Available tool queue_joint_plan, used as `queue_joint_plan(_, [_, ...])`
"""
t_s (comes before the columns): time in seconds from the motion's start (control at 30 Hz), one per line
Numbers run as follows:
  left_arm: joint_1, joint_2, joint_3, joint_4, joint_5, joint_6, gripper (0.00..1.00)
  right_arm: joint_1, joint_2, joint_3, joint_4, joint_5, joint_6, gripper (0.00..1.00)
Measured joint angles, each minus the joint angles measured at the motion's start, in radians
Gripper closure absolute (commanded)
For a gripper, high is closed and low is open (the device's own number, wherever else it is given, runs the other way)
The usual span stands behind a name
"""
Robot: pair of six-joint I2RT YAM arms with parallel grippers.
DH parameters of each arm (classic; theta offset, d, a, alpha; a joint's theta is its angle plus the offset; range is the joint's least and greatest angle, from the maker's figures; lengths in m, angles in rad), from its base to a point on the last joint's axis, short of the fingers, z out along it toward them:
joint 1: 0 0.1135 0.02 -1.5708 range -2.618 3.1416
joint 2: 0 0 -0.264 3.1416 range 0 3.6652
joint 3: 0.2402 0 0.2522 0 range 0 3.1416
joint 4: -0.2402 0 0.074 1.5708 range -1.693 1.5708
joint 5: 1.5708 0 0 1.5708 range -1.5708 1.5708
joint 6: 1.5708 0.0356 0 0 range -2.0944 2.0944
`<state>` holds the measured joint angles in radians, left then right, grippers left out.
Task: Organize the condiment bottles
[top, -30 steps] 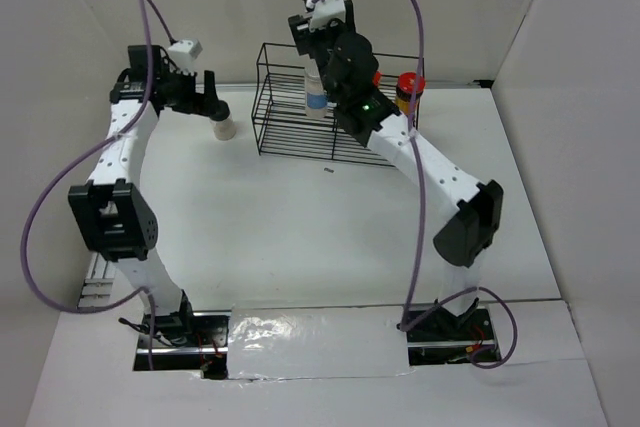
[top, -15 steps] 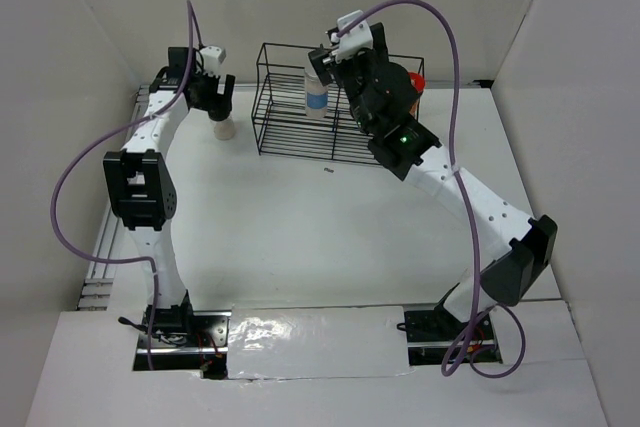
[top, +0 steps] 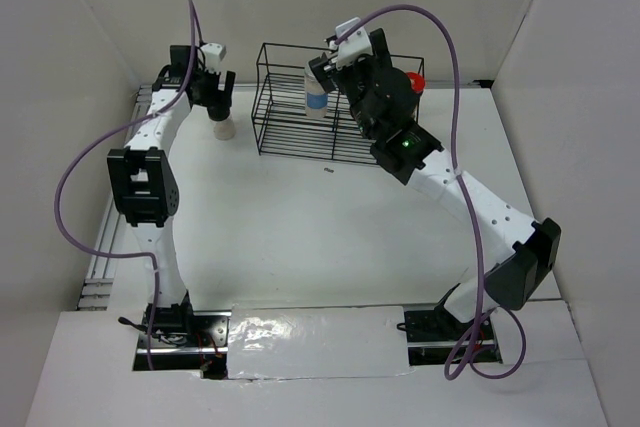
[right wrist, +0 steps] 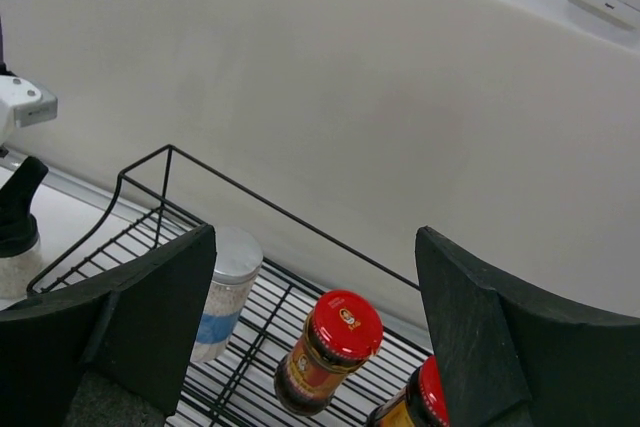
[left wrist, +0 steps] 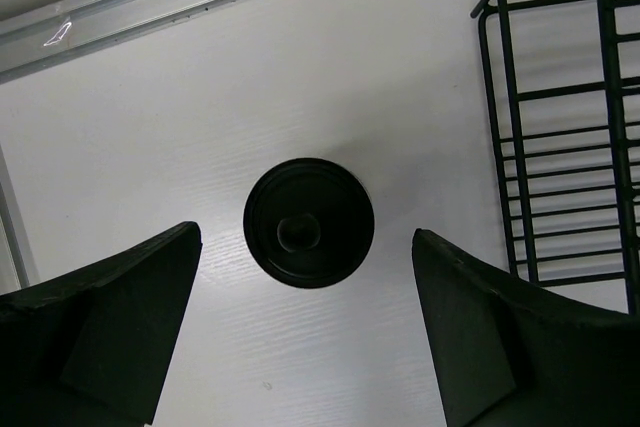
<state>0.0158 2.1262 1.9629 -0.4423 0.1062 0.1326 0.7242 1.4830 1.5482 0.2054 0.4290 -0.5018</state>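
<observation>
The left gripper has swung above the black-capped bottle, its fingers spread wide. The bottle stands upright at mid-frame, directly below and centred between them.

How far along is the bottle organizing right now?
Done: the white blue-labelled bottle and one red-lidded jar stand in the wire rack; a second red-lidded jar sits beside it, mostly hidden. In hand: nothing gripped; the left gripper, fingers open, hangs over the black-capped bottle on the table outside the rack. Left: probably racking that bottle.
</observation>
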Motion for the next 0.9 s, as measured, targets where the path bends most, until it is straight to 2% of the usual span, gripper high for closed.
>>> queue_joint_plan(0.17, [0.000, 0.068, 0.056, -0.021, -0.005, -0.004, 0.01, 0.000, 0.000, -0.003, -0.012, -0.002, -0.009, 0.11])
queue_joint_plan(0.43, [0.001, 0.135, 0.061, -0.049, -0.008, -0.004, 0.01, 0.000, -0.008, -0.004, -0.035, -0.015, -0.016, 0.10])
queue_joint_plan(0.53, [0.001, 0.137, 0.061, -0.051, -0.008, -0.003, 0.04, 0.000, -0.013, -0.005, -0.037, -0.018, -0.018, 0.10])
queue_joint_plan(0.6, [0.001, 0.137, 0.061, -0.050, -0.008, -0.002, 0.11, 0.000, -0.018, -0.006, -0.039, -0.018, -0.020, 0.10])
queue_joint_plan(0.63, [0.001, 0.137, 0.061, -0.049, -0.008, 0.000, 0.22, 0.000, -0.020, -0.006, -0.039, -0.018, -0.021, 0.10])
queue_joint_plan(0.67, [0.001, 0.137, 0.061, -0.049, -0.008, -0.001, 0.22, 0.000, -0.022, -0.006, -0.039, -0.018, -0.022, 0.10])
queue_joint_plan(0.7, [0.001, 0.137, 0.061, -0.049, -0.008, 0.004, 0.26, 0.000, -0.023, -0.006, -0.039, -0.018, -0.023, 0.10])
queue_joint_plan(0.9, [0.002, 0.137, 0.061, -0.036, -0.005, 0.003, 0.63, 0.000, -0.024, -0.006, -0.039, -0.018, -0.032, 0.10])
